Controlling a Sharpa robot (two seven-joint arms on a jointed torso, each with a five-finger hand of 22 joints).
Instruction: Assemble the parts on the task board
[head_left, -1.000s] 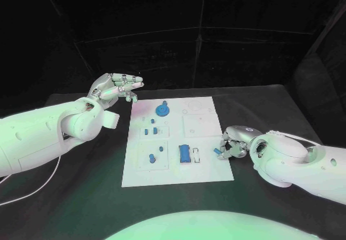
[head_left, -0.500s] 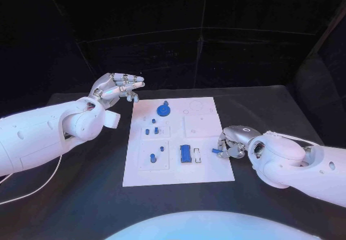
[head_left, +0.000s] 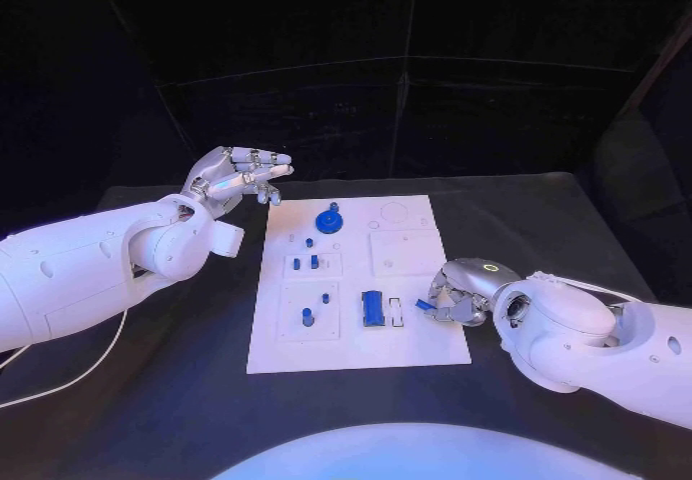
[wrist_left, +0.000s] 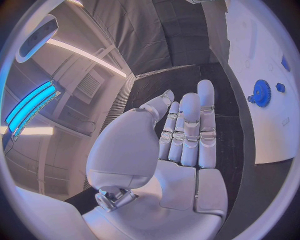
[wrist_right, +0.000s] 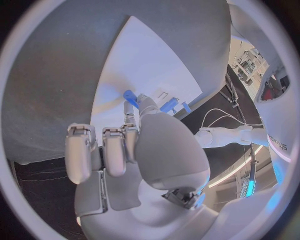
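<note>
While the left hand (head_left: 235, 176) hovers off the far left corner of the white task board (head_left: 418, 345) with fingers loosely apart and nothing in them, the right hand (head_left: 459, 292) pinches a small blue part (head_left: 426, 305) at its fingertips, just over the board's right edge.

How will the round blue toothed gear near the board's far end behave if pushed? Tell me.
The round blue toothed gear looks like rigid plastic, so probably stiff and light. It lies flat on the white task board, so it likely slides rather than rolls. If seated on a peg, it may turn instead; that cannot be told.
</note>
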